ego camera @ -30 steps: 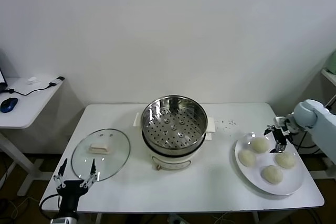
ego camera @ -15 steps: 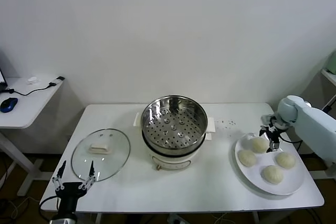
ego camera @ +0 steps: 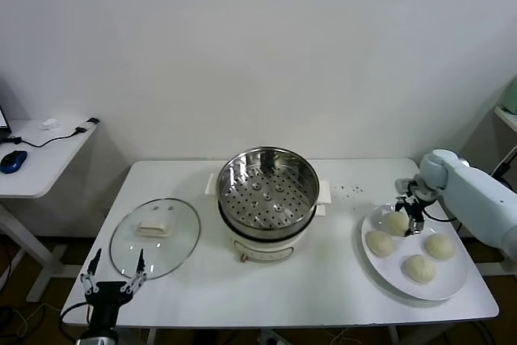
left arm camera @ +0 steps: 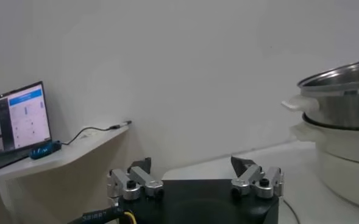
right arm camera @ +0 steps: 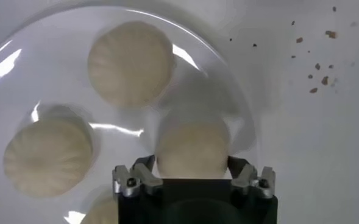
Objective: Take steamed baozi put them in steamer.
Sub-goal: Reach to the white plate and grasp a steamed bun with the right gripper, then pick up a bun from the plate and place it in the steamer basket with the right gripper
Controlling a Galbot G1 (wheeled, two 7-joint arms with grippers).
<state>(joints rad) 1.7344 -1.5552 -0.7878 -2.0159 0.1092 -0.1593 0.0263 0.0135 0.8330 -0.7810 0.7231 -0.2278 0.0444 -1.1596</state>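
Several cream-white steamed baozi lie on a flat white plate [ego camera: 457, 284] at the table's right. My right gripper [ego camera: 409, 216] reaches down over the plate's rear baozi [ego camera: 394, 225]. In the right wrist view its fingers [right arm camera: 145, 170] press both sides of that baozi [right arm camera: 192, 143], which still rests on the plate [right arm camera: 21, 79]. Three more baozi [right arm camera: 130, 64] sit beside it. The steamer [ego camera: 268, 187], a shiny perforated basket on a cream pot, stands at the table's middle and holds nothing. My left gripper [ego camera: 113, 272] hangs open at the table's front left corner, nothing between its fingers [left arm camera: 141, 164].
A round glass lid [ego camera: 155, 236] with a cream handle lies left of the steamer. Dark crumbs [ego camera: 351, 191] dot the table between steamer and plate. A side desk [ego camera: 36, 163] with a mouse stands off to the left. The wall runs close behind.
My right arm has moved left and in over the plate, and its fingers have closed in on the rear baozi. The left gripper has barely moved.
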